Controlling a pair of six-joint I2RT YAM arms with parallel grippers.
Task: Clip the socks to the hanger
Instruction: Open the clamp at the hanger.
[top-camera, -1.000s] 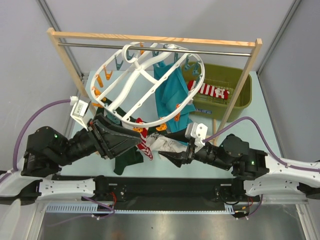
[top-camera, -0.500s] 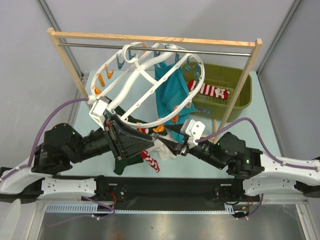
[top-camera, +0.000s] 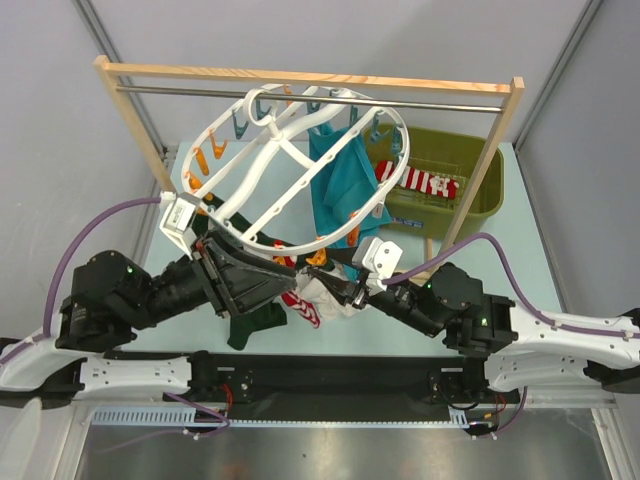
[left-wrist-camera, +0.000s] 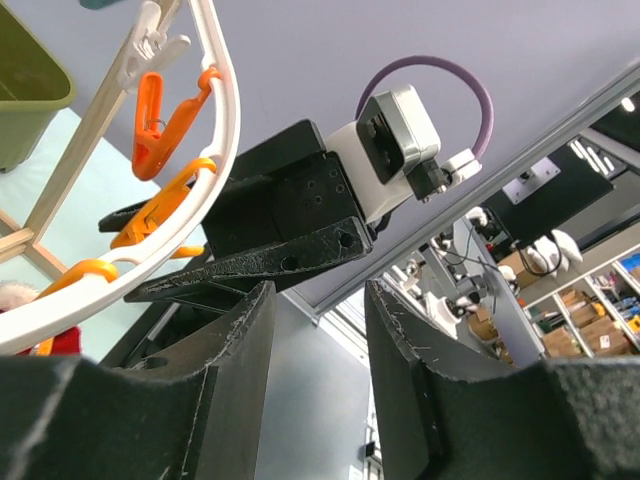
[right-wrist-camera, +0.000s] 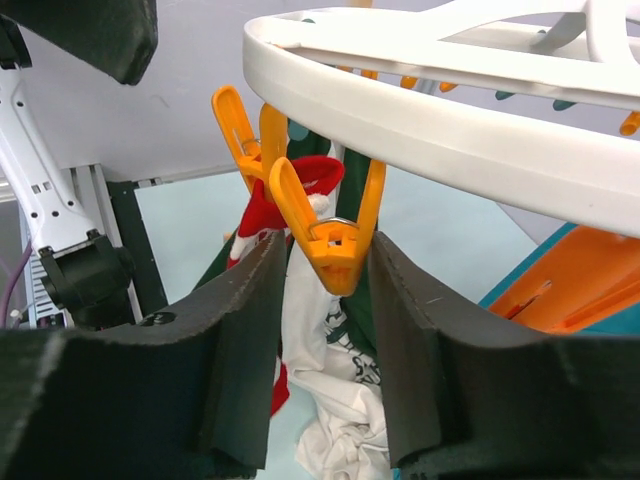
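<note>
right gripper (right-wrist-camera: 328, 250) is part-open, fingers flanking an orange clip (right-wrist-camera: 300, 205) under the hanger (right-wrist-camera: 450, 130) rim. there's still a gap between the left finger and the clip, so it's not actually squeezing yet; left gripper (left-wrist-camera: 320, 295) is part-open with nothing in the gap. striped sock (right-wrist-camera: 258, 222) hangs just behind that clip, can't tell what holds it up, and a second sock (top-camera: 428, 183) lies in the green bin (top-camera: 480, 190). to do this well, right should press squarely on the clip's splayed handle legs, not near the spring, keep the rim from swinging, and release only once the cuff sits deep in the mouth.
</note>
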